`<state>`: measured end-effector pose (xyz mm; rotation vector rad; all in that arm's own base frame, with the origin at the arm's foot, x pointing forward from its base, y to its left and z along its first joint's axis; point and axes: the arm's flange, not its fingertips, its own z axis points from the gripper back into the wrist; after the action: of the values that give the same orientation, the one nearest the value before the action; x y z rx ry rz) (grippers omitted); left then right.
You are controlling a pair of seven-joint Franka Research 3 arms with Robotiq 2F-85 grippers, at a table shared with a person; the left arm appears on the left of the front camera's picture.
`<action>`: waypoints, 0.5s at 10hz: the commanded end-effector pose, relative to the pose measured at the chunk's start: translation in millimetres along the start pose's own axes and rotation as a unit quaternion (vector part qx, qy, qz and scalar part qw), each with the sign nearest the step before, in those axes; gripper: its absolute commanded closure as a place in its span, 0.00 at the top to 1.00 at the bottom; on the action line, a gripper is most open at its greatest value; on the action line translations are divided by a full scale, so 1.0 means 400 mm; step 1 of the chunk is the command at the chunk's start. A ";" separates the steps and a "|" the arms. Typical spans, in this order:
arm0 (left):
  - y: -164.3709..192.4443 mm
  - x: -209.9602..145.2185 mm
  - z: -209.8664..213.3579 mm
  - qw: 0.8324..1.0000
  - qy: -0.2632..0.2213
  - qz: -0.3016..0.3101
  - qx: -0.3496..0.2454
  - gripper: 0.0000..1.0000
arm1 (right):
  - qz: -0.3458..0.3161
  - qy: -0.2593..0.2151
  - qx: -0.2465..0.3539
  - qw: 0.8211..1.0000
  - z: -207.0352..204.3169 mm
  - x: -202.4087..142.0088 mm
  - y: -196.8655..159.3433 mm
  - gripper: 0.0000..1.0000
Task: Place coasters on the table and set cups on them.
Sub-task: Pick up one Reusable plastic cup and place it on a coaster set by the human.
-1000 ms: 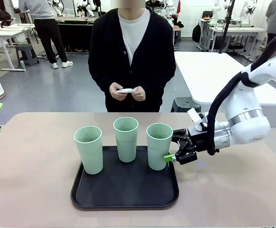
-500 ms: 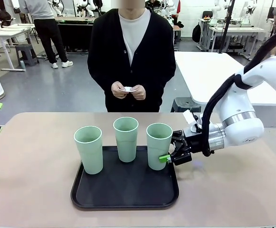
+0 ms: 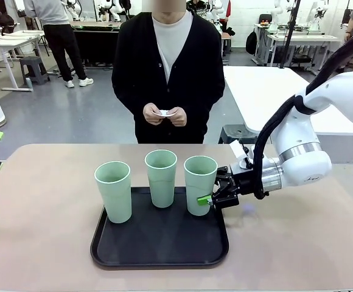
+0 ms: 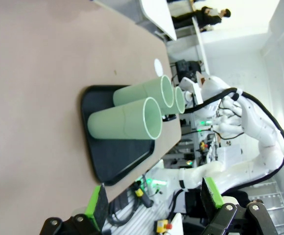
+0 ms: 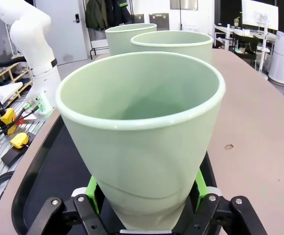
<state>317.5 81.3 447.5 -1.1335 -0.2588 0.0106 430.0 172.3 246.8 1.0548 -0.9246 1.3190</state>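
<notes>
— What has changed in the last second?

— The robot's right hand (image 3: 212, 196) has edged a little further left. Its green pads now sit on both sides of the right cup (image 3: 199, 182), low on the wall. The cup has shifted slightly toward the tray's middle, so I judge it clamped, not merely touched.

— Is it off the tray?

— I can't tell whether its base has left the tray (image 3: 158, 246). It stands upright near the tray's right edge.

— What does that mean for the job?

— The grab looks done, and a coaster already lies on the counter (image 3: 36, 237). The person (image 3: 167, 67) at the far edge holds the other white coasters (image 3: 163, 113) in both hands, but the cup has a landing spot.

— How does the cup look?

— Pale mint, tall, slightly tapered, no handle, empty, with a smooth rolled rim. The other two cups (image 3: 161, 176) match it.

— And the left hand (image 4: 154, 200)?

— Fingers apart, nothing between them.
</notes>
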 end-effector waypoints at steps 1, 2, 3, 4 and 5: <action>0.001 -0.001 0.005 1.000 -0.003 -0.002 -0.005 1.00 | 0.002 -0.007 -0.004 1.000 -0.011 -0.010 -0.013 0.00; 0.001 -0.001 0.005 1.000 -0.003 -0.002 -0.005 1.00 | 0.001 -0.007 -0.005 1.000 -0.009 -0.007 -0.010 0.00; 0.001 -0.001 0.005 1.000 -0.003 -0.002 -0.005 1.00 | -0.016 -0.025 0.001 1.000 0.008 0.021 0.012 0.00; 0.001 -0.001 0.005 1.000 -0.003 -0.002 -0.005 1.00 | -0.027 -0.035 -0.004 0.999 0.041 0.068 0.036 0.00; 0.001 -0.001 0.005 1.000 -0.003 -0.002 -0.005 1.00 | -0.028 -0.053 -0.006 0.998 0.086 0.128 0.053 0.00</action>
<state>317.5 81.3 447.4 -1.1336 -0.2587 0.0107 425.5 166.4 273.9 1.1148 -0.9475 1.2753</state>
